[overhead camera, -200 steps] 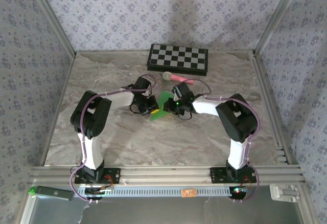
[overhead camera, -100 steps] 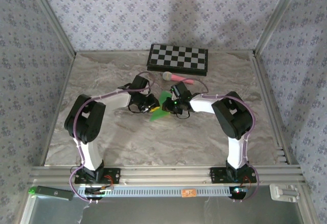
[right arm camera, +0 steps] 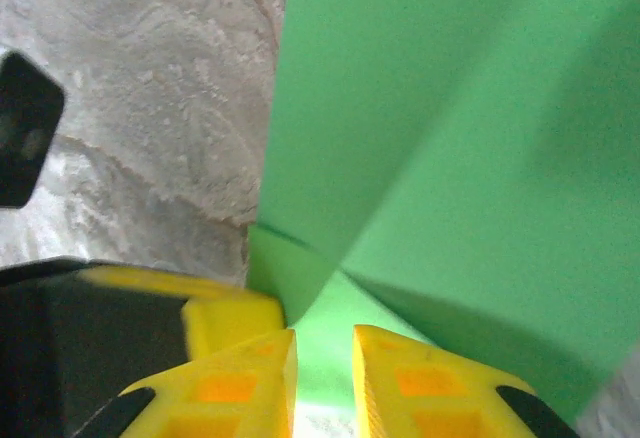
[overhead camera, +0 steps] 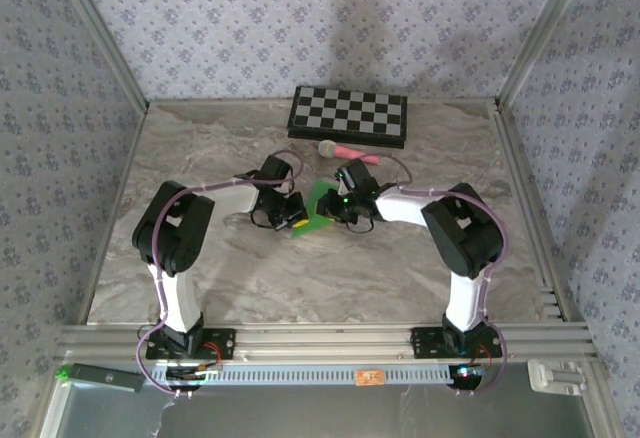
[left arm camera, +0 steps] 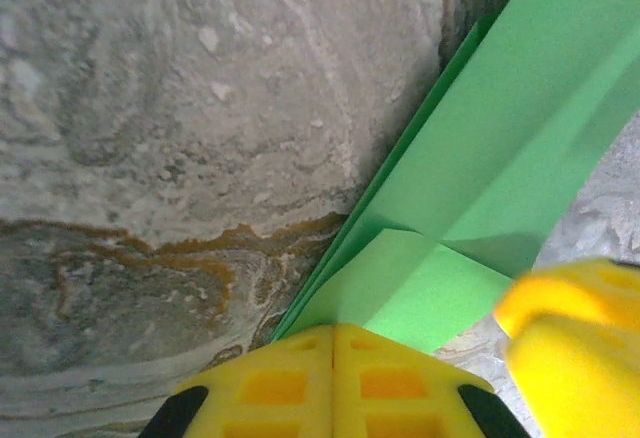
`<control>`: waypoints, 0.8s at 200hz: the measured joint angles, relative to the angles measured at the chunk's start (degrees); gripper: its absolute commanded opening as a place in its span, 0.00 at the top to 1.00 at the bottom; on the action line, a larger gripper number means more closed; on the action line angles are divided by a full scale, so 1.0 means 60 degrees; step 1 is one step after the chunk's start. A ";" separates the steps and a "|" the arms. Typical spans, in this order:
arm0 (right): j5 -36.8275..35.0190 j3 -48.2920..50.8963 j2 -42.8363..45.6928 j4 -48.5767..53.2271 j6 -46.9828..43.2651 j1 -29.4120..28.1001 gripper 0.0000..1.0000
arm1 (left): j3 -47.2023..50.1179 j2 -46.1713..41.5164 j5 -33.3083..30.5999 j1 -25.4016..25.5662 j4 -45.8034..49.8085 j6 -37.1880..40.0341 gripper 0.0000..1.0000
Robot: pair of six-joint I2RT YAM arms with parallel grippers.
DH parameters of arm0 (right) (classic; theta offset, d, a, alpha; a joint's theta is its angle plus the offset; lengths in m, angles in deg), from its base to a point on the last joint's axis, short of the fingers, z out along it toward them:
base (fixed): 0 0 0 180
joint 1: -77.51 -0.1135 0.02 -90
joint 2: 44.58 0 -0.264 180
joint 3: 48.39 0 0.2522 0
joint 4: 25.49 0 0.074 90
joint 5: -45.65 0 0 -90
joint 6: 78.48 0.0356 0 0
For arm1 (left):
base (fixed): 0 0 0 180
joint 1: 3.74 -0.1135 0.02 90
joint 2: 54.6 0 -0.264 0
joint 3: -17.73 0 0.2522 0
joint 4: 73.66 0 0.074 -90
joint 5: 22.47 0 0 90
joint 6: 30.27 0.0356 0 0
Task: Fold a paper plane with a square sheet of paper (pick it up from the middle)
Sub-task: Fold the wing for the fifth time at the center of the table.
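Observation:
The square sheet of paper is bright green and folded with creases, raised at mid-table between both grippers. My left gripper is at its left end. In the left wrist view its yellow jaws are pressed together with a folded corner of the paper running into their tip. My right gripper is at the paper's right side. Its fingertips stand slightly apart, with green paper lying in the narrow gap. The two grippers' yellow fingers nearly touch.
A black-and-white checkered board lies at the back of the marble table. A pink-handled microphone rests just in front of it, close behind the grippers. Patterned walls close in the left, right and back.
The left arm swung out and came back, its jaws parting briefly and closing again. The right jaws have parted a little. The paper has stayed between both grippers.

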 measured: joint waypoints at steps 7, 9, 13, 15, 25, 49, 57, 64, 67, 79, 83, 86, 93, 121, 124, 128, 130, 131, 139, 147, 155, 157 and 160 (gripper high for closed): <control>-0.0091 0.0208 0.0259 -0.0058 0.0131 0.0000 0.71 | 0.0000 0.0000 -0.0004 0.0004 -0.0004 -0.0007 0.94; -0.0102 0.0266 0.0331 -0.0076 0.0168 0.0000 0.70 | 0.0000 0.0000 -0.0004 0.0004 0.0000 -0.0015 0.95; -0.0208 0.0390 0.0488 -0.0098 0.0280 0.0000 0.68 | 0.0000 0.0000 -0.0007 0.0007 -0.0004 -0.0047 0.95; -0.0215 0.0444 0.0561 -0.0098 0.0306 0.0000 0.67 | 0.0000 0.0000 -0.0004 0.0007 -0.0004 -0.0047 0.95; -0.0433 0.0678 0.0845 -0.0076 0.0586 0.0000 0.64 | 0.0004 0.0000 -0.0007 0.0004 -0.0007 -0.0117 0.95; -0.0911 0.0940 0.1126 0.0127 0.1071 0.0029 0.61 | 0.0015 0.0000 0.0000 0.0004 -0.0033 -0.0324 0.95; -0.1002 0.0987 0.1126 0.0149 0.1231 0.0047 0.60 | 0.0015 0.0000 0.0007 0.0004 -0.0044 -0.0397 0.95; -0.1049 0.1027 0.1122 0.0182 0.1359 0.0076 0.60 | 0.0015 0.0000 0.0022 0.0004 -0.0051 -0.0463 0.95; -0.1049 0.1035 0.1122 0.0208 0.1406 0.0084 0.60 | 0.0015 0.0000 0.0025 0.0004 -0.0055 -0.0484 0.95; -0.1078 0.1035 0.1096 0.0240 0.1585 0.0098 0.60 | 0.0033 0.0000 0.0047 0.0004 -0.0084 -0.0586 0.95; -0.1078 0.1035 0.1078 0.0237 0.1621 0.0102 0.60 | 0.0036 0.0000 0.0066 0.0004 -0.0098 -0.0623 0.95; -0.1082 0.1031 0.1064 0.0237 0.1654 0.0102 0.60 | 0.0044 0.0000 0.0073 0.0004 -0.0117 -0.0637 0.95; -0.1078 0.1027 0.1027 0.0240 0.1719 0.0102 0.60 | 0.0069 0.0000 0.0106 0.0004 -0.0164 -0.0692 0.95; -0.1093 0.0841 0.0739 0.0386 0.1854 0.0091 0.61 | 0.0153 -0.0004 0.0208 0.0000 -0.0324 -0.0823 0.94; -0.1122 0.0805 0.0707 0.0426 0.1861 0.0091 0.61 | 0.0157 -0.0004 0.0211 0.0000 -0.0328 -0.0831 0.94; -0.1137 0.0772 0.0670 0.0466 0.1865 0.0091 0.61 | 0.0157 -0.0004 0.0211 0.0000 -0.0331 -0.0834 0.94; -0.1151 0.0750 0.0652 0.0481 0.1869 0.0091 0.61 | 0.0157 -0.0004 0.0215 0.0000 -0.0331 -0.0834 0.94; -0.1155 0.0739 0.0641 0.0499 0.1869 0.0091 0.61 | 0.0157 -0.0004 0.0215 0.0000 -0.0331 -0.0834 0.94; -0.1184 0.0678 0.0590 0.0572 0.1891 0.0091 0.61 | 0.0157 -0.0004 0.0215 0.0000 -0.0335 -0.0834 0.94; -0.1220 0.0634 0.0546 0.0634 0.1894 0.0091 0.61 | 0.0168 -0.0004 0.0215 0.0000 -0.0350 -0.0838 0.94; -0.1228 0.0601 0.0514 0.0663 0.1894 0.0091 0.61 | 0.0175 -0.0007 0.0219 0.0000 -0.0361 -0.0838 0.94; -0.1231 0.0597 0.0506 0.0674 0.1894 0.0091 0.61 | 0.0175 -0.0007 0.0219 0.0000 -0.0364 -0.0838 0.94; -0.1228 0.0583 0.0492 0.0681 0.1894 0.0091 0.61 | 0.0175 -0.0007 0.0219 0.0000 -0.0364 -0.0838 0.94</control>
